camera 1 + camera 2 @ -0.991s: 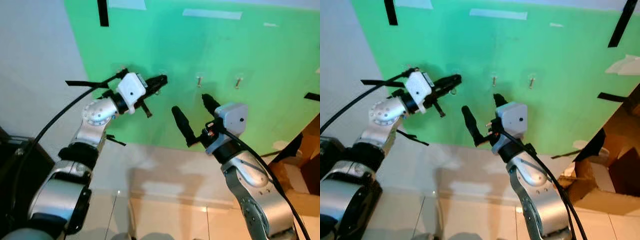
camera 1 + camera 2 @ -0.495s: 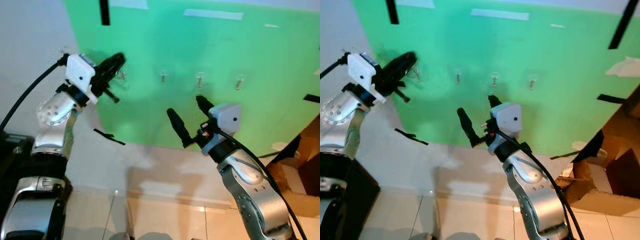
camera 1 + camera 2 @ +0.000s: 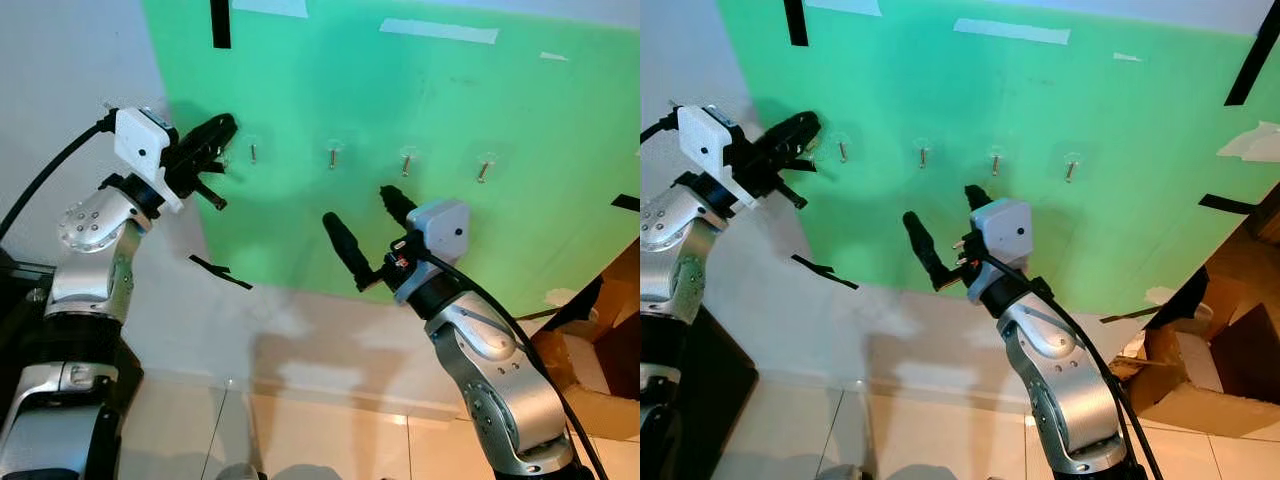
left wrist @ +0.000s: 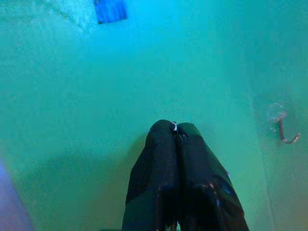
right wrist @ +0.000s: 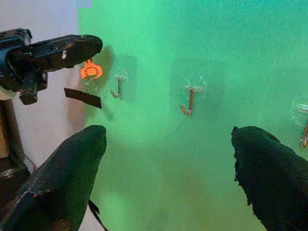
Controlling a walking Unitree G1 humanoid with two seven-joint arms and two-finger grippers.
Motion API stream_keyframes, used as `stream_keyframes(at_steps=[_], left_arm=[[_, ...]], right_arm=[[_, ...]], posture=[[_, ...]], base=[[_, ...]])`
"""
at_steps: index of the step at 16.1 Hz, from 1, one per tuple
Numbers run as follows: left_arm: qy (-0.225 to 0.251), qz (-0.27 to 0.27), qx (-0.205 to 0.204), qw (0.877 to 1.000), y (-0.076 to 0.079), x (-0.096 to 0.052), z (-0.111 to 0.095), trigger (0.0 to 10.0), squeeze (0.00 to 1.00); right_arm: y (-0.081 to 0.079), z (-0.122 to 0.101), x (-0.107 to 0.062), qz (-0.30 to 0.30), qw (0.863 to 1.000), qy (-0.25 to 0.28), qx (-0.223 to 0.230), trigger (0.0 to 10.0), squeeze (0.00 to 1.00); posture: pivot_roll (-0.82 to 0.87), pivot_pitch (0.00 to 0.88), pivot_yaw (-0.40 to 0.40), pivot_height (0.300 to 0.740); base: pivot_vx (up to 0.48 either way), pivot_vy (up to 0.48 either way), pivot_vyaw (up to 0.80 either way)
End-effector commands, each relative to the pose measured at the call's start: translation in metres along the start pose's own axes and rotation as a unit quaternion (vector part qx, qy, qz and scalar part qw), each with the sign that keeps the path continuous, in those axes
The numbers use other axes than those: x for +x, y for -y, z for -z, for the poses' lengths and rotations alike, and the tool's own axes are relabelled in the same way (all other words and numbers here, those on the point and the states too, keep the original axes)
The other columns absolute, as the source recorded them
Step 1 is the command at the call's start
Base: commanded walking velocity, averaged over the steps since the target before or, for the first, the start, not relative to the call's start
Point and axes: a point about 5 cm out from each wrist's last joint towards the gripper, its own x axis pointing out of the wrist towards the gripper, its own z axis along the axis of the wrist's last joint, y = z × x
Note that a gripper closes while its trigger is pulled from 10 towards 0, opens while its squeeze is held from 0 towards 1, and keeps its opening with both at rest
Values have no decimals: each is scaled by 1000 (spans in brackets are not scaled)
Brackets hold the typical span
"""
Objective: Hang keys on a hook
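Your left gripper [image 3: 222,128] is pressed closed on the keys [image 5: 90,70], which show in the right wrist view as a small orange tag hanging just below the fingertips; in the left wrist view only a glint of ring sits in the seam between the closed fingers. The gripper is raised against the green board [image 3: 450,90] near its left edge. The nearest hook [image 3: 252,153] lies just beside the fingertips, toward the robot's right and slightly lower. It is the leftmost of four in a row, and its shank hangs vertically with the curl at the bottom.

The fingers point roughly along the row, towards that hook, so the tag dangles short of the hook and not yet over it. In my judgement, the move needs a short shift rightward, then a drop onto the curl.

Your right gripper [image 3: 365,225] hovers spread wide and empty, below the middle hooks, well clear of the keys. The left arm is plainly the nearer.
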Motion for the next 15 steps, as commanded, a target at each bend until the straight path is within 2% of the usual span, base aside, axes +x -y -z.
stream_keyframes(at_steps=[1, 3, 4, 7, 8, 10, 15], left_arm=[[11, -2, -2, 1000, -3, 5, -4, 10000, 0], [25, 19, -18, 999, 8, 26, -7, 10000, 0], [29, 23, -21, 999, 10, 30, -8, 10000, 0], [51, 46, -42, 997, 26, 54, -11, 10000, 0], [48, 47, -38, 997, 28, 56, -9, 10000, 0], [33, 48, -10, 998, 29, 54, -3, 10000, 0], [5, 43, 28, 999, 29, 37, 15, 10000, 0]], right_arm=[[0, -1, 2, -4, 1000, 6, -3, 10000, 0], [0, -1, 2, -2, 1000, 7, -4, 10000, 0], [1, -1, 2, -2, 1000, 8, -4, 10000, 0], [2, -1, 0, 5, 1000, 9, -7, 10000, 0], [2, -1, 0, 7, 1000, 10, -7, 10000, 0], [2, -1, 0, 7, 1000, 11, -8, 10000, 0], [1, 0, -1, 5, 1000, 10, -9, 10000, 0]], posture=[[-16, 0, -34, 740], [-27, 0, -22, 740], [-27, 0, -22, 740], [-45, 0, -7, 740], [-46, 0, -7, 740], [-44, 0, -4, 740], [-42, 0, -8, 740]], base=[[0, 0, 0], [0, 0, 0], [0, 0, 0], [0, 0, 0], [0, 0, 0], [0, 0, 0], [0, 0, 0]])
